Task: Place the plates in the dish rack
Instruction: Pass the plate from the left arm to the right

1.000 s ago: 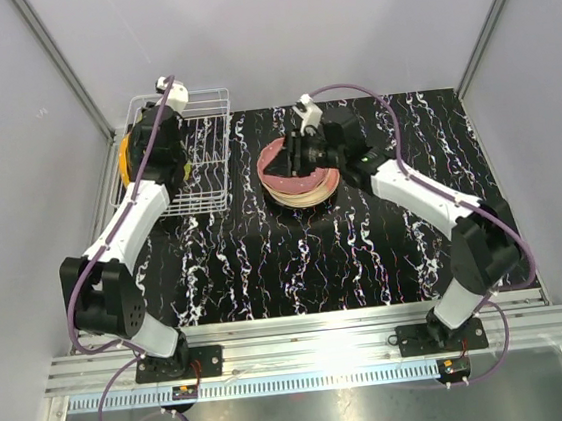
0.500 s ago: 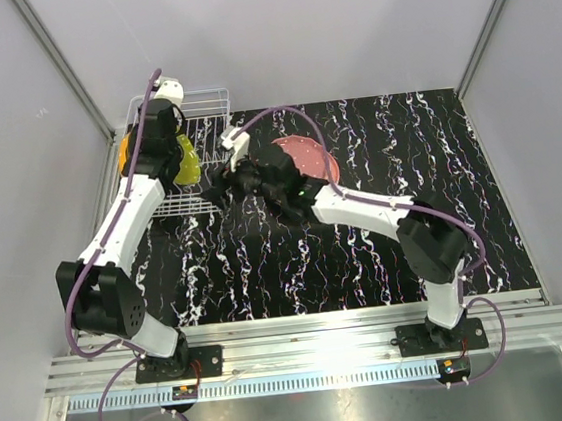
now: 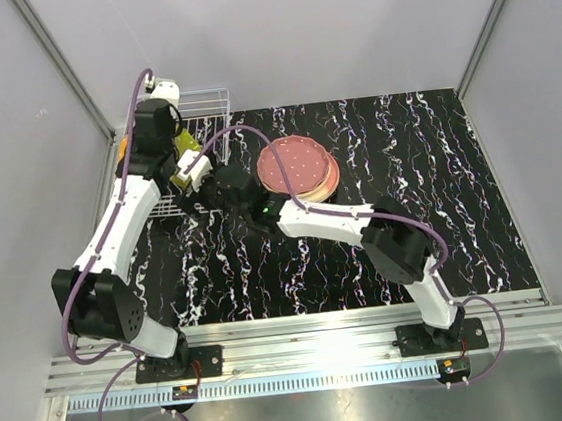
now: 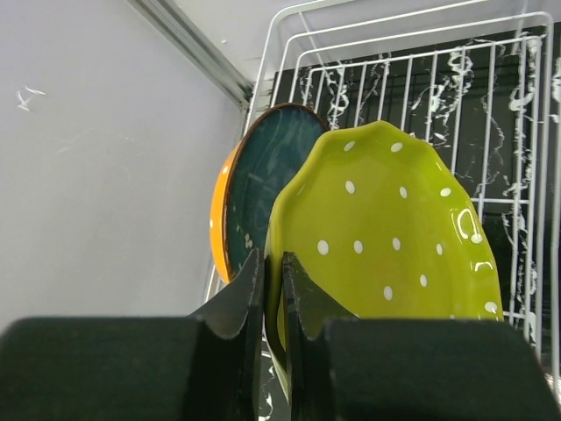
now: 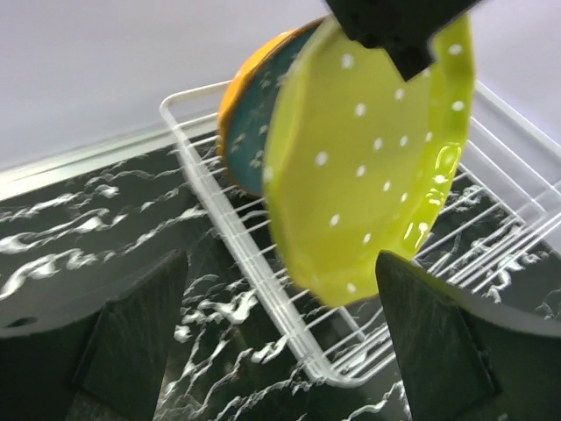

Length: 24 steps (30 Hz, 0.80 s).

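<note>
Dish rack [image 3: 211,99], a white wire basket, is set at the far left corner of the black marbled table [image 3: 411,207], close against the left wall. Both arms are stretched toward it, the right arm [image 3: 322,218] being laid across the table from the other side.

A stack of plates is left on the table to the right of the rack, well apart from both grippers. It is topped by a red plate [image 3: 296,166] with pale dots, and cream rims [image 3: 330,180] are seen beneath.

A green plate [image 4: 394,237] with white dots is held tilted over the rack. Whether its lower edge is resting on the wires cannot be told. Behind it, at the rack's left end, an orange plate [image 4: 263,167] with a teal face is stood upright inside the rack.

The left gripper [image 4: 272,263] is clamped on the rim of the green plate, which is pinched between its two black fingers.

The right gripper [image 5: 280,289] is held just in front of the green plate, on the table side of the rack. Its fingers are spread wide apart and nothing is gripped between them.
</note>
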Each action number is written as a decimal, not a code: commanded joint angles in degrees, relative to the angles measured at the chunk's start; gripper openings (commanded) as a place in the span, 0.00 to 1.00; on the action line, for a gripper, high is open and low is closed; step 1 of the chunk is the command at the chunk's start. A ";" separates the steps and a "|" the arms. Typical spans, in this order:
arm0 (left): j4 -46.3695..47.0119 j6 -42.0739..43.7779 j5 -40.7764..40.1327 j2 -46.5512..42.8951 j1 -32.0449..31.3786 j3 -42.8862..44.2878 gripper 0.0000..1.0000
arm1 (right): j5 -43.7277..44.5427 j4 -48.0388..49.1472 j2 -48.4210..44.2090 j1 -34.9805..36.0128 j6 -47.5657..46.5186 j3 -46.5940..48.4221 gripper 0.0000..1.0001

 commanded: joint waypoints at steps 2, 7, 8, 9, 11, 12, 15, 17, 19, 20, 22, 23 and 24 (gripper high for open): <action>5.28 -3.23 1.28 -6.23 0.32 5.02 0.00 | 10.24 -1.46 5.77 -0.03 -4.65 8.57 0.96; 1.68 -5.68 2.86 -7.20 0.32 6.95 0.00 | 18.50 -0.59 11.14 1.02 -9.13 15.42 0.89; 0.98 -6.13 3.30 -7.20 0.32 7.21 0.00 | 21.12 0.46 11.93 1.20 -9.92 15.61 0.86; 0.53 -7.00 3.65 -7.11 0.32 7.56 0.00 | 22.19 1.86 12.02 1.20 -10.71 15.43 0.81; -0.79 -8.23 4.18 -7.11 0.32 7.92 0.00 | 23.78 5.47 11.85 1.46 -12.91 14.47 0.56; -1.31 -8.50 4.35 -7.02 0.32 7.74 0.00 | 24.31 7.65 11.59 1.46 -13.78 13.68 0.35; -1.93 -9.47 5.06 -7.11 0.32 7.39 0.00 | 24.40 10.13 10.88 1.73 -15.98 12.45 0.22; -2.11 -10.08 5.50 -6.85 0.32 7.22 0.00 | 23.44 11.62 9.92 2.34 -17.13 11.22 0.12; -2.02 -10.87 5.67 -6.93 0.23 6.95 0.00 | 22.82 15.84 8.52 2.96 -19.41 8.32 0.01; -2.02 -11.57 5.76 -7.02 0.32 6.78 0.00 | 22.65 16.89 8.16 3.13 -19.85 7.53 0.00; -2.19 -12.45 5.94 -7.28 0.41 6.43 0.16 | 21.34 16.82 6.59 3.31 -20.03 6.21 0.00; -2.28 -13.33 6.29 -7.55 0.49 6.25 0.21 | 20.72 16.64 6.05 3.31 -19.51 5.77 0.00; -2.54 -13.68 6.81 -7.63 0.67 6.07 0.25 | 20.10 16.55 5.61 3.40 -19.59 4.90 0.00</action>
